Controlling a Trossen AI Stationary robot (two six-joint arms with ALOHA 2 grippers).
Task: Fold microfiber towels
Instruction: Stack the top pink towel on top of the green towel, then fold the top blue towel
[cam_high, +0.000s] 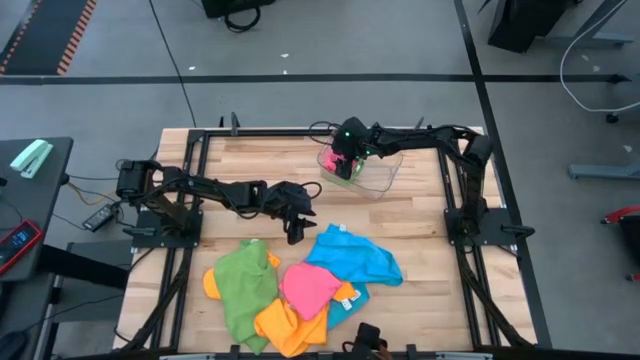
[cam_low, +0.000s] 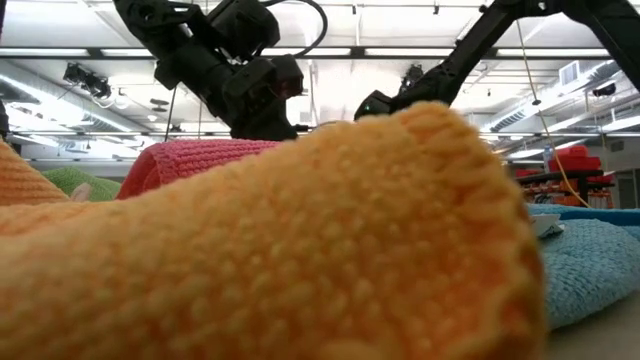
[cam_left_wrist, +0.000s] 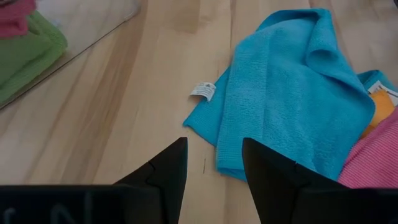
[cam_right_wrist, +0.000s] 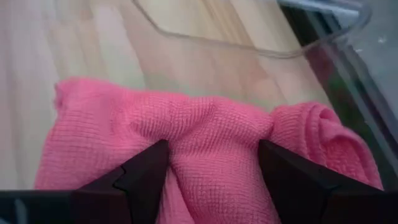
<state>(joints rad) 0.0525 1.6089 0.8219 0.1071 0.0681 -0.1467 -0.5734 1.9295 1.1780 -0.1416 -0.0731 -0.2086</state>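
Observation:
A loose pile of microfiber towels lies at the table's near middle: green (cam_high: 243, 285), pink (cam_high: 308, 285), orange (cam_high: 283, 325) and sky blue (cam_high: 355, 255). My left gripper (cam_left_wrist: 214, 163) hangs open just above the bare wood, beside the blue towel's tagged corner (cam_left_wrist: 205, 118). At the far middle stands a clear plastic tray (cam_high: 388, 178). My right gripper (cam_right_wrist: 214, 168) reaches down into it, open over a bunched pink towel (cam_right_wrist: 211, 127). A green towel (cam_left_wrist: 28, 53) also lies in the tray. My right gripper holds its two fingers apart over a thick bunched ridge of the pink towel (cam_right_wrist: 214, 146). The fingers come from above, slanting down into the tray. The cloth spreads out past both fingers; whether it rests on the tray's floor I cannot tell.
In the low view the orange towel (cam_low: 300, 230) fills the foreground and hides most of the table. Black frame rails (cam_high: 190, 190) run along the table's left and right sides. Bare wood (cam_high: 250, 165) shows between the tray and the pile.

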